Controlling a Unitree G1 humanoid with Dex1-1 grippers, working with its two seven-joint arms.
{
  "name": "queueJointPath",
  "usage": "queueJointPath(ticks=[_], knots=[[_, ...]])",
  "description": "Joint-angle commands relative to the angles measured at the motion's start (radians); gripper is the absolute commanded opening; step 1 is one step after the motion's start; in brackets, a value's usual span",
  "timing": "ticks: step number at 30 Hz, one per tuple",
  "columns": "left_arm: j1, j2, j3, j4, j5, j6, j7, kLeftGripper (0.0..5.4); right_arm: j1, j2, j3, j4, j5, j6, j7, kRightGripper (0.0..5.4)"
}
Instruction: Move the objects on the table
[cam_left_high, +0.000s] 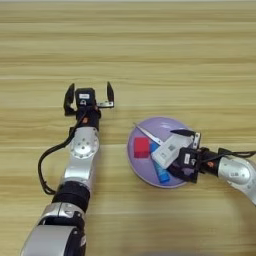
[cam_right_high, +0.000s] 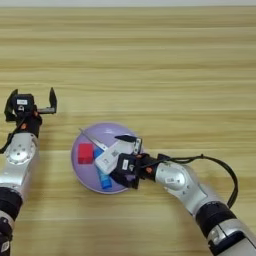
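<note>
A round purple plate (cam_left_high: 162, 125) lies on the table (cam_left_high: 130, 50) and holds the objects. On it are a red cube (cam_left_high: 141, 147), a white remote-like device (cam_left_high: 169, 150), a blue glue stick (cam_left_high: 161, 174) and scissors (cam_left_high: 146, 134), of which only the metal blades show. My right gripper (cam_left_high: 176, 153) reaches in from the right over the plate. It is open, with one finger above and one below the near end of the white device. My left gripper (cam_left_high: 89, 96) hangs open well above bare wood to the plate's upper left, holding nothing.
A black cable (cam_left_high: 44, 170) loops beside my left arm, and another cable (cam_right_high: 225, 172) arcs over my right forearm. Plain wooden table (cam_right_high: 150, 60) stretches behind and to both sides of the plate.
</note>
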Motion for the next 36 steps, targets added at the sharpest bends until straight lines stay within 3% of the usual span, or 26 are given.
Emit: queueJointPath(ticks=[1,15,27,36], knots=[[-0.009,-0.006,-0.006,-0.011,0.011,0.019,0.008,5.40,0.005,0.003,0.009,0.029,-0.011,0.010,0.012,4.66],[-0.008,-0.005,-0.008,-0.015,0.011,0.022,0.011,5.40,0.002,0.011,0.003,0.051,0.003,-0.004,0.022,3.14],[-0.008,-0.006,-0.011,-0.015,0.011,0.023,0.013,5.40,0.002,0.014,-0.007,0.053,0.009,-0.014,0.009,2.21],[-0.010,-0.006,-0.012,-0.013,0.011,0.023,0.016,5.40,0.008,0.022,-0.037,0.031,0.050,-0.012,0.015,1.50]])
